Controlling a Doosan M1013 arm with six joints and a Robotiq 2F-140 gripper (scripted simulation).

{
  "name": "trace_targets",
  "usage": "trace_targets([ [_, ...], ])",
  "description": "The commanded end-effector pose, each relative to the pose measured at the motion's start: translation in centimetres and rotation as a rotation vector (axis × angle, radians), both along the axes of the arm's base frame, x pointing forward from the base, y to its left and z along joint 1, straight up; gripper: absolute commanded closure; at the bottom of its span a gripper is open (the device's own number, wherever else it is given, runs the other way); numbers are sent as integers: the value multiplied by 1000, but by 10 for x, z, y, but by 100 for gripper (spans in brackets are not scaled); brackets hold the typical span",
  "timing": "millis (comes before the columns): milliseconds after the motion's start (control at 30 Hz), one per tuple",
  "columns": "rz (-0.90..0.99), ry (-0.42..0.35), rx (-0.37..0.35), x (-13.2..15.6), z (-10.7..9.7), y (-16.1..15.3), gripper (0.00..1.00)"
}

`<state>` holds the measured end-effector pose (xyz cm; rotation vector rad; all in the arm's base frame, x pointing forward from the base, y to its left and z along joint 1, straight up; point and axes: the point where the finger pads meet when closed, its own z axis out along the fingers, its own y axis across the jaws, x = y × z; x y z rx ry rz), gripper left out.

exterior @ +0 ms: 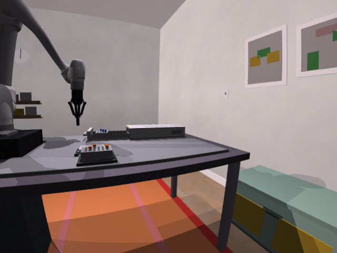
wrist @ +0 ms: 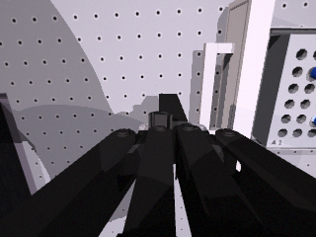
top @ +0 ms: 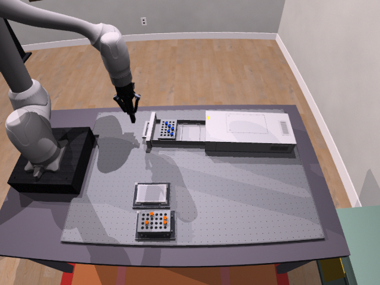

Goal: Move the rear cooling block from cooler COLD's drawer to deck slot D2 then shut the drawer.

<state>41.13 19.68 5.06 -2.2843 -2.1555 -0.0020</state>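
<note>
COLD (top: 250,130) stands at the back of the deck with its drawer pulled out to the left and its yellow lamp (top: 208,117) lit. The front block (top: 167,129) with blue tubes sits flat in the drawer next to the handle (top: 145,129). The drawer bay behind it (top: 192,132) is empty. The rear block (top: 155,224) with orange tubes in its bores sits flat on the nearer deck slot, D2. My gripper (top: 132,120) is shut and empty. It hangs above the deck just left of the handle, and the handle also shows in the wrist view (wrist: 213,84).
Slot D1 (top: 151,193) lies empty between COLD and the orange-tubed block. My arm's black base (top: 51,159) stands at the table's left. A teal and yellow chest (exterior: 283,206) sits on the floor to the right of the table.
</note>
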Motion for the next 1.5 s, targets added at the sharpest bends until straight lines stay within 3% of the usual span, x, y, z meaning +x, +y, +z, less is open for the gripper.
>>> trace_targets([
  [0, 0, -1, 1, 0, -4, 0, 90],
  [1467, 0, -1, 1, 0, -55, 0, 90],
])
